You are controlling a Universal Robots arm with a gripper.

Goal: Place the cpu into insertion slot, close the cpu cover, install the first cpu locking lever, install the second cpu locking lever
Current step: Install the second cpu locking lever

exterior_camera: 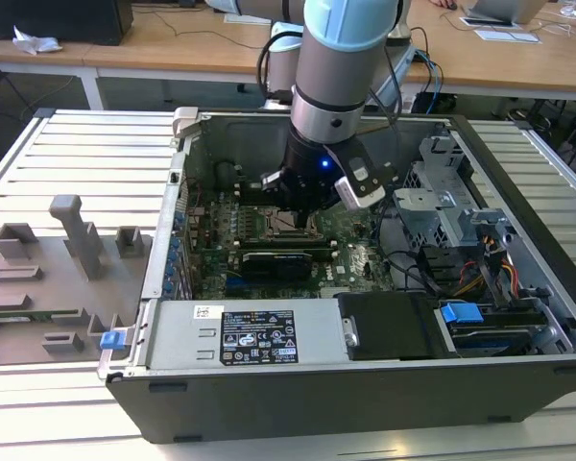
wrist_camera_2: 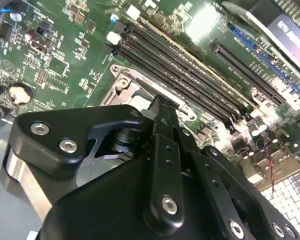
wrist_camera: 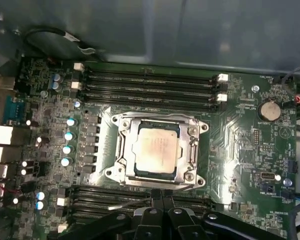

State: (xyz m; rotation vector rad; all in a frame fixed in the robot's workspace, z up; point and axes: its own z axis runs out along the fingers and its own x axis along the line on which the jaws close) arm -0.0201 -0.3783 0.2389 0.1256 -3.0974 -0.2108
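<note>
Black gripper point(wrist_camera: 157, 212) linkage sits closest to the lens in both wrist views, its two fingers point(wrist_camera: 151, 200) pressed together with no gap between them and nothing visibly held, poised just beside the near edge of the socket. Moving across the first wrist view from its left side, a row of capacitors and connectors lines the motherboard point(wrist_camera: 250, 140), then comes the insertion slot point(wrist_camera: 121, 145) with its metal rim. Seated square inside it lies the cpu point(wrist_camera: 156, 150), its silvery-beige top facing up, so the placing step looks done. Around the chip the cpu cover point(wrist_camera: 194, 145) appears to lie flat as a silver frame, which suggests it is closed already. A thin wire lever point(wrist_camera: 127, 206) seems to stick out by the near memory slots, so my guess is the near lever remains unlatched, though I cannot be sure. Further right sits a round coin battery point(wrist_camera: 269, 110)
</note>
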